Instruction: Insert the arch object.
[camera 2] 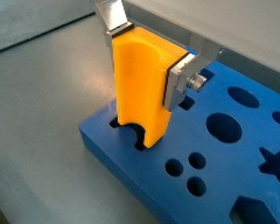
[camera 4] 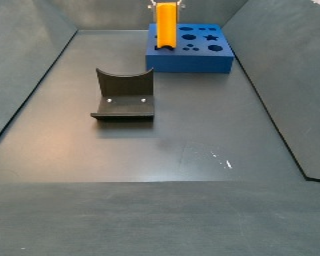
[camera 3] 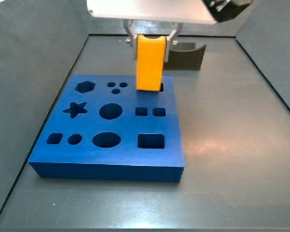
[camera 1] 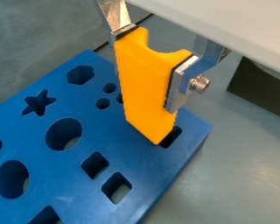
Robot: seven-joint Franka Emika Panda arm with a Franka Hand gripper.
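Observation:
The arch object point(camera 1: 149, 96) is a tall orange block with a semicircular notch in its upper edge, which lies between the fingers. A dark olive-grey block shows. My gripper point(camera 1: 150, 61) is shut on the orange one, with one silver finger point(camera 1: 184, 80) on each side. The block stands upright with its lower end just above a slot point(camera 1: 168, 138) at the edge of the blue board point(camera 1: 60, 96). The other wrist view shows the gripper point(camera 2: 147, 54), the block point(camera 2: 143, 96) and the board point(camera 2: 108, 138). In one side view the block point(camera 3: 150, 63) point(camera 4: 164, 25) stands at the board's far edge, in the other at its left end.
The blue board point(camera 3: 111, 161) point(camera 4: 190, 62) has several cut-outs: star, hexagon, circles, squares, oval. The dark fixture point(camera 4: 123, 95) stands on the grey floor apart from the board, and shows behind it in a side view point(camera 3: 187, 54). Grey walls enclose the floor.

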